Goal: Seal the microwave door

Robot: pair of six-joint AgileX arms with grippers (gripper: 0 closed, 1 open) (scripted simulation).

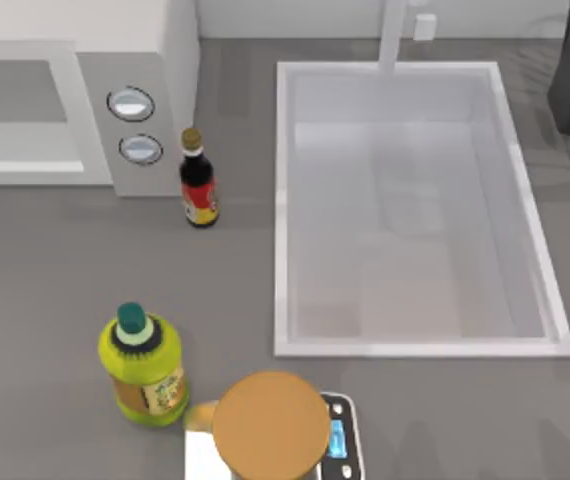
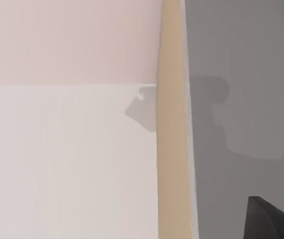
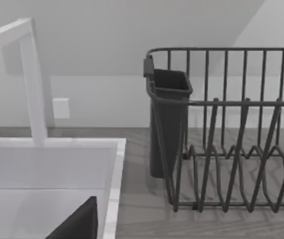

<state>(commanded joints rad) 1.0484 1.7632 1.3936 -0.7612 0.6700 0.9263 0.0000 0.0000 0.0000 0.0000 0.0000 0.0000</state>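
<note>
In the top view, the microwave (image 1: 75,100) is seen at the far left of the table, its grey cavity exposed and its grey panel with two dials (image 1: 131,104) facing the camera. Whether the microwave door is swung open cannot be told. A dark sauce bottle (image 1: 198,180) stands just beside the dial panel. A yellow-green bottle (image 1: 143,365) stands near the front edge, beside a round tan lid (image 1: 270,425) resting on a scale (image 1: 343,432). The white sink (image 1: 285,200) occupies the right half.

In the left wrist view, pale surfaces and a tan strip (image 2: 171,149) are shown; the left gripper's state cannot be told.

In the right wrist view, a faucet (image 3: 32,84), the sink rim (image 3: 114,184) and a dark dish rack (image 3: 231,149) are seen; the right gripper's state cannot be told.
</note>
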